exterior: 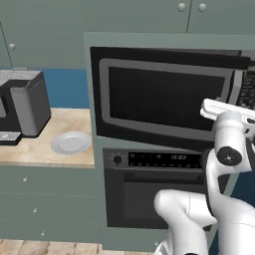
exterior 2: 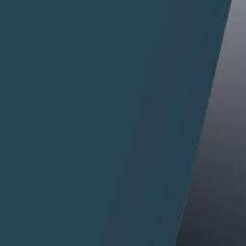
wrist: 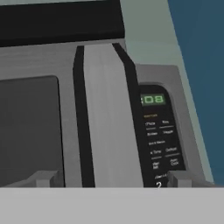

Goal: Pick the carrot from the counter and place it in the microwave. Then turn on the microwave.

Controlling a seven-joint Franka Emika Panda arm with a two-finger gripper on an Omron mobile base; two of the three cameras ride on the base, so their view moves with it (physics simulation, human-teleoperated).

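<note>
Microwave (exterior: 164, 97): wide black box built into a grey-green cabinet column, door slightly ajar. The grey-framed dark window takes up most of the front. In the hand view the door handle (wrist: 107, 118) runs as a broad grey vertical bar between two dark strips.
Keypad (wrist: 159, 140): sits at the right end of the microwave, just beside the handle. A green display (wrist: 152, 99) glows at its top; rows of small labelled buttons run below it — the print is too blurred to read.
Carrot: cannot tell where it is; no orange stick is visible on the worktop or behind the dark window.
Gripper (wrist: 113, 178): jaws stand wide apart with nothing between them. The two fingertips (wrist: 46, 178) rise at the bottom of the hand view, one before the window edge, the other before the lower keypad. Contact with the microwave front cannot be judged.
Arm (exterior: 226, 159): white, rises from the lower right of the left base view; its upper end lies in front of the right end of the microwave.
Oven (exterior: 154, 187): black, directly below the microwave, with a knob and a dark control strip.
Counter (exterior: 45, 149): beige stone slab left of the cabinet column, over grey-green drawer fronts.
Plate (exterior: 71, 142): round, grey, lies on the counter near its right edge.
Coffee machine: dark grey box at the back left of the counter, well apart from the plate.
Wall (exterior 2: 96, 120): flat dark blue surface in the right base view, with a grey strip at its right edge.
</note>
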